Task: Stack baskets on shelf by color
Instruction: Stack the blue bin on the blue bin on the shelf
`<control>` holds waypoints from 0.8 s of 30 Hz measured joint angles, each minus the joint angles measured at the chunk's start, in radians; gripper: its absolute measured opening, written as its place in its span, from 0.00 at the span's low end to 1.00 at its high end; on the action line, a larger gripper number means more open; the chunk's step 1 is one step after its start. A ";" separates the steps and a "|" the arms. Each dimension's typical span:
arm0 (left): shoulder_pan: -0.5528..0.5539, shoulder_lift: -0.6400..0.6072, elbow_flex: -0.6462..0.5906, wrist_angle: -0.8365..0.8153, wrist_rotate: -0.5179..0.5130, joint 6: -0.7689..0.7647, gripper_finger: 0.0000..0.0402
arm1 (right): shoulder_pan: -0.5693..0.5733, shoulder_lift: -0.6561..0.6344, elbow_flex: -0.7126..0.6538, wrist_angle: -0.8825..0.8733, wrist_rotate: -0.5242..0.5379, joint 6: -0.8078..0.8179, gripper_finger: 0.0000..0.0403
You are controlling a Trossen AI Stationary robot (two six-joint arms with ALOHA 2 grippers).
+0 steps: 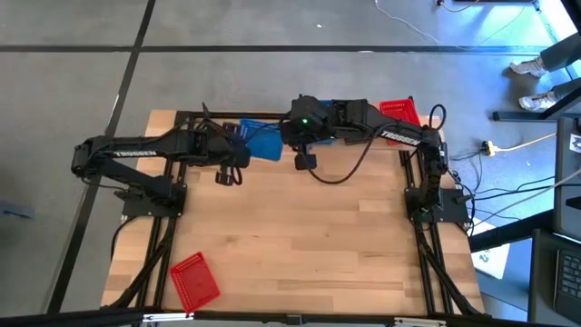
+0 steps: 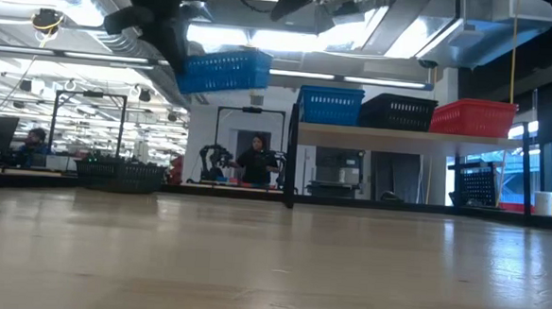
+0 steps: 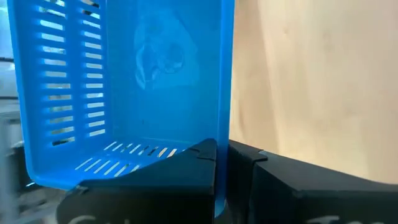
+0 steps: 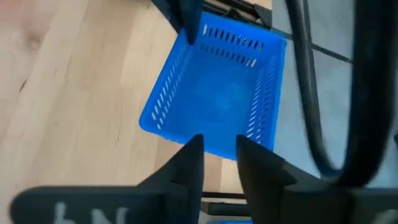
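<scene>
We see a grey concrete floor [image 1: 272, 23] w/ dark seam lines round the light-wood table [image 1: 300, 245]. Cables [image 1: 508, 145] trail on the floor at the right; someone's shoes [image 1: 534, 84] show near the top-right corner. In the low view: big open workshop, ceiling strip lights [image 2: 84, 17], ducts overhead, benches at left, a person [image 2: 257, 163] seated far back, windows [image 2: 550, 169] at right.
</scene>
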 joint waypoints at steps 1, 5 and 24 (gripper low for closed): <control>-0.014 0.000 0.000 0.000 -0.031 -0.002 0.00 | -0.002 0.002 0.000 0.001 0.000 0.010 0.26; -0.060 0.000 0.000 -0.001 -0.208 -0.011 0.00 | -0.021 0.005 0.000 0.005 0.001 0.089 0.29; -0.143 -0.021 0.000 -0.016 -0.241 -0.022 0.00 | -0.069 0.013 0.000 0.130 -0.063 0.148 0.29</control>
